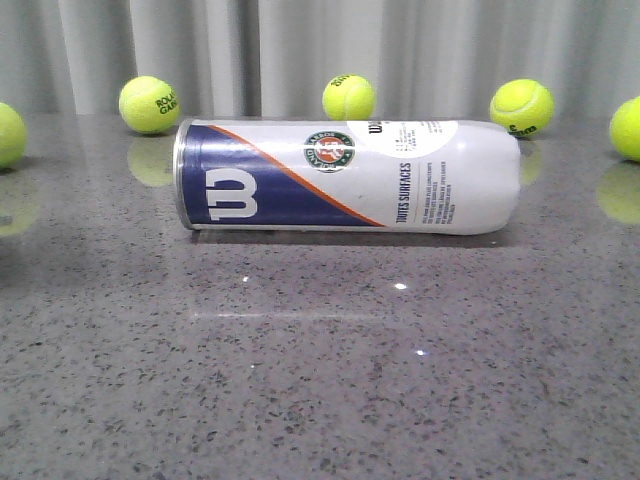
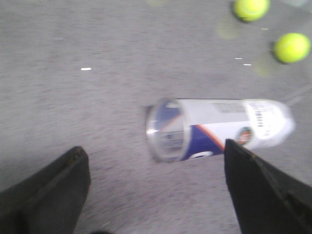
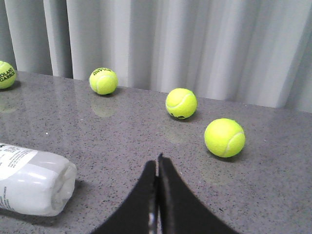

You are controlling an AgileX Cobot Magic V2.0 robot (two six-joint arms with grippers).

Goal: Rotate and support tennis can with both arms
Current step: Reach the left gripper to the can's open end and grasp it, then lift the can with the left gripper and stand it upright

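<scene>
Grey stone table (image 1: 320, 400), pale curtain behind, can lying flat and untouched.

At the middle of the front view the tennis can (image 1: 345, 177) rests on its side, silver rim at the left, 5 balls scattered behind. My left gripper (image 2: 156, 187) hangs spread wide near the rim end; my right gripper (image 3: 157, 195) is pressed closed, empty. I'm only approaching: next, I'd close my left gripper on the rim end.

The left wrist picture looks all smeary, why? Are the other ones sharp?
Left wrist view: blurred, the tennis can and balls have soft edges. Front view: sharp, with small glare spots on the table. Right wrist view: sharp, balls mirrored in the glossy top.
</scene>
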